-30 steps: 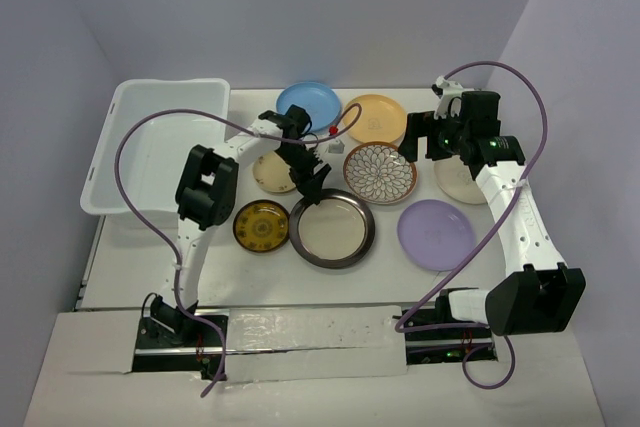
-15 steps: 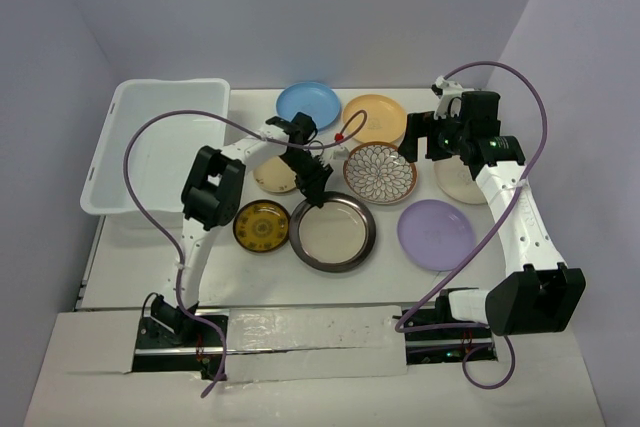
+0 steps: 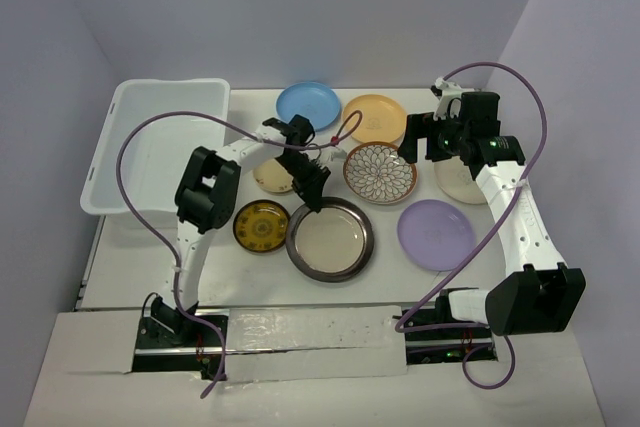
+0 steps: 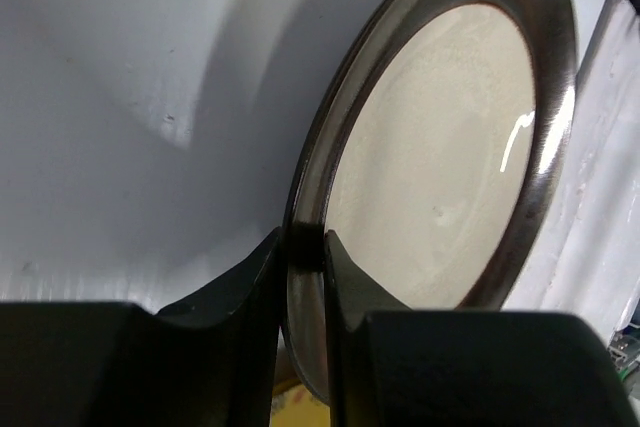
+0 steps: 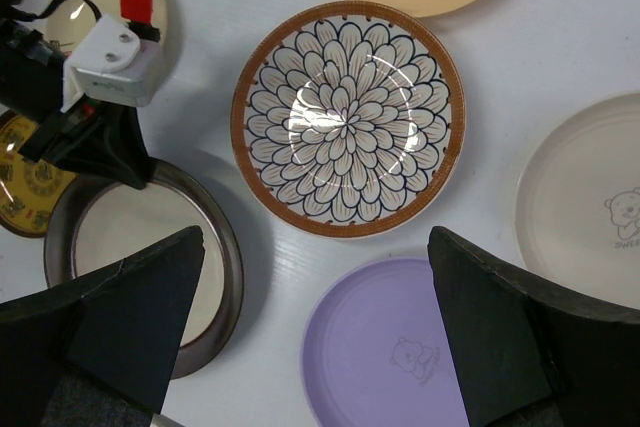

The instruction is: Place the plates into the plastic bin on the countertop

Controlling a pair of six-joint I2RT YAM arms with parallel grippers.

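Note:
My left gripper (image 3: 313, 194) (image 4: 303, 247) is shut on the far rim of the dark-rimmed plate with a cream centre (image 3: 330, 239) (image 4: 430, 157), one finger on each side of the rim. The white plastic bin (image 3: 112, 137) stands at the far left of the countertop (image 3: 250, 272). My right gripper (image 3: 415, 139) (image 5: 315, 252) hangs open above the gap between the brown-white floral plate (image 3: 380, 172) (image 5: 348, 125) and the cream bear-print plate, holding nothing.
Other plates lie around: blue (image 3: 308, 104), orange (image 3: 374, 118), a cream one with a bear print (image 3: 458, 182), a small cream one (image 3: 270, 175) under the left arm, and a dark gold-patterned one (image 3: 261, 225). Lilac walls close in the table.
The left gripper's jaws have closed onto the dark-rimmed plate's rim, and the plate has shifted slightly toward the near left. The right arm has stayed still.

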